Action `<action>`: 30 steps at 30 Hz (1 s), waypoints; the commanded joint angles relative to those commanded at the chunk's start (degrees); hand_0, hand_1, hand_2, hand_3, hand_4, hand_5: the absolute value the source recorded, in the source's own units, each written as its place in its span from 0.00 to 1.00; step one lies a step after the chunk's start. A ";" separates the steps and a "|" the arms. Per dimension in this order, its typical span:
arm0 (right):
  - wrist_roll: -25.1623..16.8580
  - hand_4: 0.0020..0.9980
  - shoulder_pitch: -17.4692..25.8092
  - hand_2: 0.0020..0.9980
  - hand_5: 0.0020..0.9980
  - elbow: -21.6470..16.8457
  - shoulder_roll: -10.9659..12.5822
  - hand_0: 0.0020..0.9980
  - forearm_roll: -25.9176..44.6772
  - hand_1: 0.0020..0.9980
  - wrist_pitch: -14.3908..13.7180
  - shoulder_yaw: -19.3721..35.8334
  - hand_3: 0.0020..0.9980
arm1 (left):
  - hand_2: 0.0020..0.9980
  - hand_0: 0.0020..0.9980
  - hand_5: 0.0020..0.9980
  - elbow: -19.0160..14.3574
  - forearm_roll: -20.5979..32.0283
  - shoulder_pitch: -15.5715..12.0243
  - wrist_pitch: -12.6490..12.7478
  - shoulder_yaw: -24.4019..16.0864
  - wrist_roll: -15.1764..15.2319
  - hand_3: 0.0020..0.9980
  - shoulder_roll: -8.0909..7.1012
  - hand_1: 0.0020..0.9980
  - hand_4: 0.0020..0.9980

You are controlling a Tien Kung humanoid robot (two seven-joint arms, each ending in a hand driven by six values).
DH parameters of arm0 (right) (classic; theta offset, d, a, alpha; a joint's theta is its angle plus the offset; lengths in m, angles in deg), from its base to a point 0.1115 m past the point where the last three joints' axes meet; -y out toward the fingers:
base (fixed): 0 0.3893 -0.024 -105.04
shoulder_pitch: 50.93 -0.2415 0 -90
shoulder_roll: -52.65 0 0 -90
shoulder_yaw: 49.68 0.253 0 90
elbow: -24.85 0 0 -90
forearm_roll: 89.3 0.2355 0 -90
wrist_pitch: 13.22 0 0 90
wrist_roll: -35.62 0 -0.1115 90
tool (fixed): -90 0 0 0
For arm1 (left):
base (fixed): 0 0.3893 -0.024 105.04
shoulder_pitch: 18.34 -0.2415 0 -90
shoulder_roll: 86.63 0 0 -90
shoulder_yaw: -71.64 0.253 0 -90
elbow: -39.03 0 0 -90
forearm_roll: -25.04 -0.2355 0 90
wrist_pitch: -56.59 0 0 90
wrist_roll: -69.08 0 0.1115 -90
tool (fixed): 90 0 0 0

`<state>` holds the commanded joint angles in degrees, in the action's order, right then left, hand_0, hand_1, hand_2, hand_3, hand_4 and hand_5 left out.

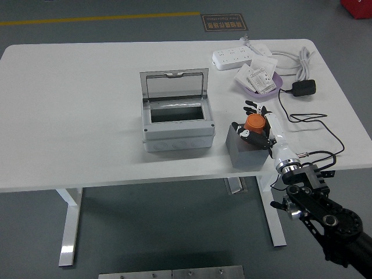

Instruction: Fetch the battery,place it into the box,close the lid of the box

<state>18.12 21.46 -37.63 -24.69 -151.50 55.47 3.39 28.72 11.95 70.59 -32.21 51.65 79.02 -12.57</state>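
An orange battery (253, 121) stands on top of a grey block (246, 152) near the table's front edge, right of centre. My right hand (254, 120) comes in from the lower right and its black fingers (246, 133) are open on either side of the battery. Left of the block sits the grey box (177, 138). Its clear lid (174, 85) is swung up and back, and the inside looks dark and bare. My left arm does not show.
A white power strip (232, 56) lies at the back right, with a purple tray (280, 86) of small cards beside it. A black adapter (304, 88) and its cables (317, 125) trail along the table's right side.
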 joint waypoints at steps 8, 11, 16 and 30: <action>0.18 0.41 -0.01 0.81 0.00 -0.10 0.07 0.86 0.81 0.84 0.20 -0.22 0.78 | 0.50 0.57 0.00 0.00 0.59 0.02 0.06 0.30 0.11 0.56 -0.01 0.59 0.52; 0.31 0.40 -0.02 0.81 0.00 -0.13 0.09 0.86 1.15 0.82 0.42 -0.23 0.77 | 0.50 0.57 0.00 0.00 0.72 0.02 0.10 0.33 0.15 0.56 0.02 0.59 0.52; 0.70 0.07 -0.02 0.67 0.03 -0.07 0.09 0.81 1.12 0.75 0.85 -0.17 0.61 | 0.50 0.57 0.00 0.00 0.82 0.01 0.14 0.34 0.21 0.56 -0.03 0.59 0.52; 1.30 0.14 -0.18 0.44 0.00 -0.67 0.11 0.75 0.69 0.57 0.35 -0.65 0.35 | 0.50 0.57 0.00 0.00 0.53 -0.05 0.21 0.26 0.13 0.56 0.07 0.59 0.52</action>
<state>19.42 21.28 -38.30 -24.58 -150.80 55.82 2.75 28.72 12.48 70.53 -32.00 51.91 79.15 -12.50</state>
